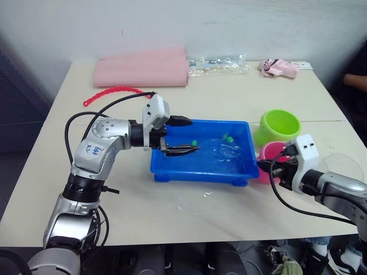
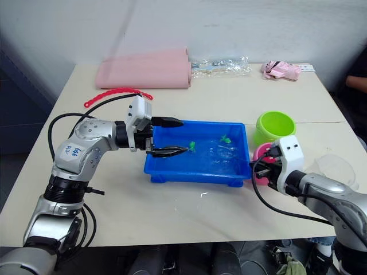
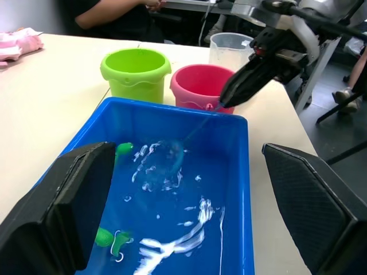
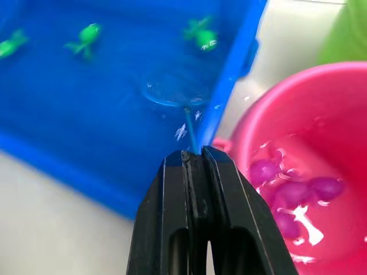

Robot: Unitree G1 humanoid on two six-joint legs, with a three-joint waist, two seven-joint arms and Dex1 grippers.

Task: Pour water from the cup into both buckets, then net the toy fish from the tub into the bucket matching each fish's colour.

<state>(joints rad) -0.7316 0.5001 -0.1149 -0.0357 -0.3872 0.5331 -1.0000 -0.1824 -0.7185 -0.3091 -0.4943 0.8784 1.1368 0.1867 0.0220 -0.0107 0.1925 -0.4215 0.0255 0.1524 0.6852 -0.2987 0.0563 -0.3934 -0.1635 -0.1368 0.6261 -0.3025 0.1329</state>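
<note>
In the tub (image 1: 172, 169), near its right end, the net's hoop (image 4: 172, 86) sits in the water, its thin handle running back to the right gripper (image 4: 195, 160), whose fingers are pinched together on it. Three green fish (image 4: 86, 35) lie in the water beyond the hoop, none inside it as far as the wrist view shows. Just beside the tub's right end stands the pink bucket (image 3: 200, 86), with water and several purple fish (image 4: 324, 188) in it; the green bucket (image 1: 278, 125) stands touching it on the far side. The clear cup (image 3: 230, 48) is to the right of the pink bucket. The left gripper (image 1: 186, 136) hovers over the tub's left end, fingers spread wide and holding nothing. Farther back on the table (image 1: 229, 91) lie a red beaded strip (image 1: 112, 93) and a folded pink cloth (image 1: 143, 67).
</note>
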